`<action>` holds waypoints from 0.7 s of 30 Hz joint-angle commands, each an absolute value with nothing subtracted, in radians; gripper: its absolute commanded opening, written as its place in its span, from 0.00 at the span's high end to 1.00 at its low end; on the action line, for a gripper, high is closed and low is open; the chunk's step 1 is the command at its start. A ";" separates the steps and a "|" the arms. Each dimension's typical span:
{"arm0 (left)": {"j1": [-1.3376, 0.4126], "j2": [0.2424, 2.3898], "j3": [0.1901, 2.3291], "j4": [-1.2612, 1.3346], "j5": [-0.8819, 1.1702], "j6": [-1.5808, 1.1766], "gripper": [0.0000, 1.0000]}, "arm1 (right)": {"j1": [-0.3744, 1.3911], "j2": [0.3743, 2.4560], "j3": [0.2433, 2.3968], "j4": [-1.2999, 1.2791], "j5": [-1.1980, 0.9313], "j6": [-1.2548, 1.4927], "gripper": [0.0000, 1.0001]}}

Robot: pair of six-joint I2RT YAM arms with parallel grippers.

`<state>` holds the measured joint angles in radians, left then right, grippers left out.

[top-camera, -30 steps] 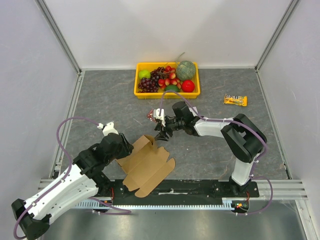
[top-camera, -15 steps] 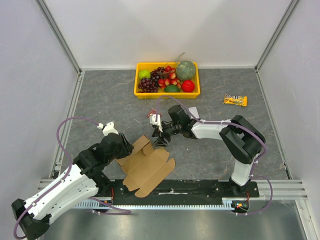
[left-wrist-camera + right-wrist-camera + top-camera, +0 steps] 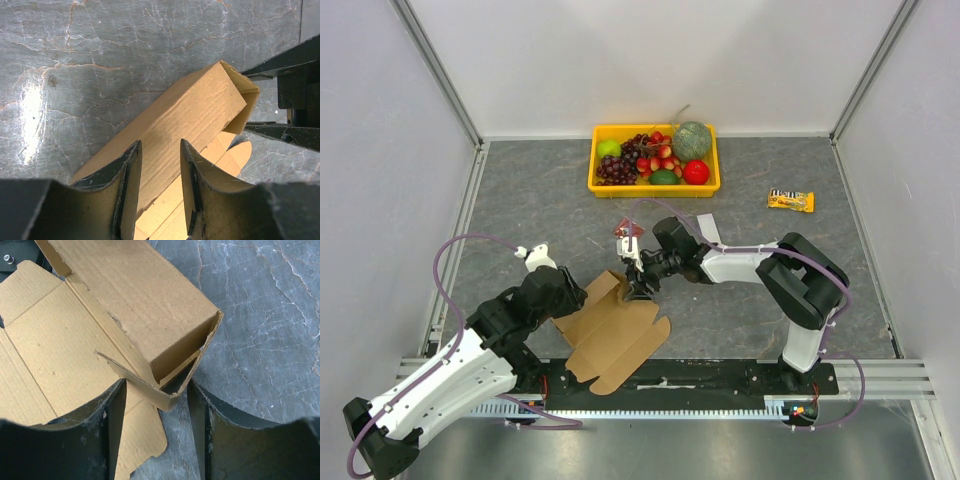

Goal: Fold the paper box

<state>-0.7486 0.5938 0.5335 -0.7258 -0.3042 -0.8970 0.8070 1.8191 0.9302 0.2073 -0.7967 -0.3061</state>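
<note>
While left gripper part shut above paper box, right gripper apart at its corner; fruit in yellow tray.

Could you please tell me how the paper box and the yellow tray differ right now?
The paper box is plain brown cardboard, half folded with flaps splayed; the yellow tray is a finished tub. The box holds nothing visible; the tray is full of fruit. Both sit on the grey table.

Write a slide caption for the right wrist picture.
Open right hand straddling a corner of the half-folded paper box.
</note>
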 commanded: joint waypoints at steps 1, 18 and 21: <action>-0.755 0.598 0.528 -0.704 -0.285 -0.891 0.57 | 0.821 1.799 0.907 0.305 -0.807 -0.264 0.43; -0.753 0.597 0.523 -0.698 -0.279 -0.887 0.57 | 0.882 1.806 0.838 0.532 -0.710 -0.123 0.51; -0.753 0.595 0.523 -0.698 -0.278 -0.885 0.57 | 0.888 1.809 0.827 0.566 -0.709 -0.107 0.47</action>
